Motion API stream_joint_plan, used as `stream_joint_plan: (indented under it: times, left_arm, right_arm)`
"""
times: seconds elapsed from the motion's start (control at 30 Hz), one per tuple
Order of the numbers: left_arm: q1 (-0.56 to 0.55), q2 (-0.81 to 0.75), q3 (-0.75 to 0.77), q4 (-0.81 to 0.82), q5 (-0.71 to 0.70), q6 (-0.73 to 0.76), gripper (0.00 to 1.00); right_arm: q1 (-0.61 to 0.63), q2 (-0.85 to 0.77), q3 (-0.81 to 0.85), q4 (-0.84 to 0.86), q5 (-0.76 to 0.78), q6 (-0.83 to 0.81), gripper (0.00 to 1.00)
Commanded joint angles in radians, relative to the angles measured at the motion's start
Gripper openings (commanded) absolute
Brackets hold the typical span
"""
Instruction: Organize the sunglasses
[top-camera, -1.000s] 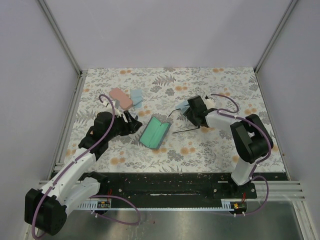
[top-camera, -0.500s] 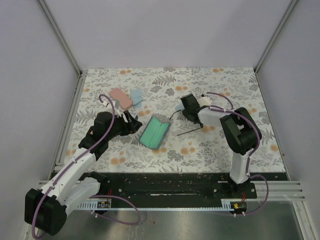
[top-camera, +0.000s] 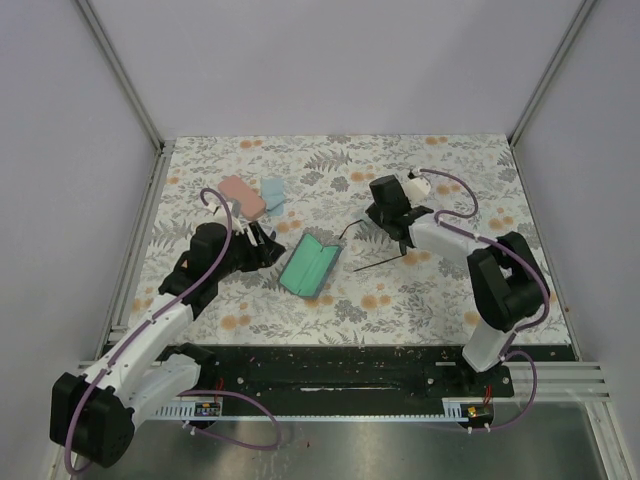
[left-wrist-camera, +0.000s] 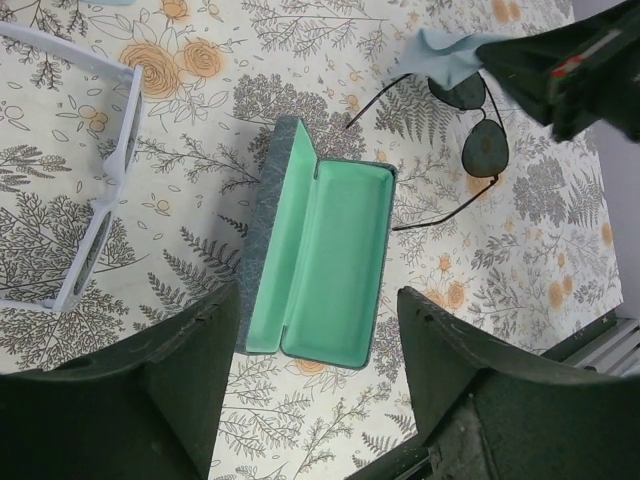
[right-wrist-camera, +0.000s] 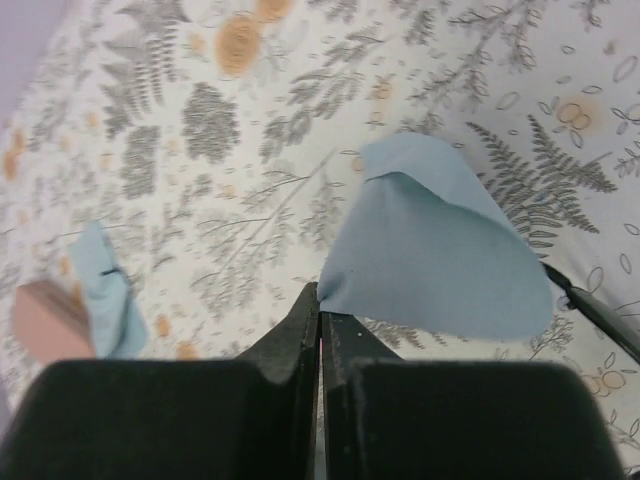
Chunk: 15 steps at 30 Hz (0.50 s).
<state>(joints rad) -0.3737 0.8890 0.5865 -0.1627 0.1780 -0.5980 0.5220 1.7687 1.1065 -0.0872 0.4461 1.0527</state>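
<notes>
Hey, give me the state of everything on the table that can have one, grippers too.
green case, open, empty
pink case, closed
black sunglasses, arms unfolded
white sunglasses, arms unfolded
left gripper, open
right gripper, shut on blue cloth

I read the table (top-camera: 450, 290) as grey ferns with orange flowers; open case (left-wrist-camera: 320, 265) mint-green inside, grey-blue outside; far-left case (top-camera: 242, 194) pink; cloth (right-wrist-camera: 430, 245) light blue; white-framed sunglasses (left-wrist-camera: 105, 190); black-framed sunglasses (left-wrist-camera: 475, 130), dark lenses.

Green-lined case (top-camera: 308, 264) lies open, mid floral tabletop (top-camera: 450, 160). Pink case (top-camera: 241, 194) closed, far left, with blue cloth (top-camera: 272, 193) just beside it. Right of green-lined case: second cloth (right-wrist-camera: 440, 245), peaked up.
</notes>
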Motion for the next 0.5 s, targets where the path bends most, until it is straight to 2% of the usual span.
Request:
stream_joint_plan:
  times: [0.0, 0.13, 0.3, 0.37, 0.47]
  left_arm:
    - [0.004, 0.018, 0.012, 0.052, -0.005, 0.021, 0.68]
    - [0.004, 0.022, 0.012, 0.048, -0.006, 0.027, 0.68]
    - [0.004, 0.048, 0.025, 0.028, -0.011, 0.046, 0.68]
    - [0.005, 0.068, 0.030, 0.017, -0.017, 0.049, 0.69]
    - [0.002, 0.094, 0.032, 0.009, -0.025, 0.050, 0.70]
  right_arm:
    - [0.009, -0.115, 0.027, 0.017, -0.068, -0.104, 0.00]
    - [0.010, -0.111, 0.116, 0.000, -0.243, -0.218, 0.00]
    - [0.016, -0.057, 0.248, -0.054, -0.515, -0.276, 0.00]
    - [0.021, -0.052, 0.265, -0.066, -0.627, -0.289, 0.00]
    - [0.033, -0.089, 0.224, -0.088, -0.701, -0.313, 0.00]
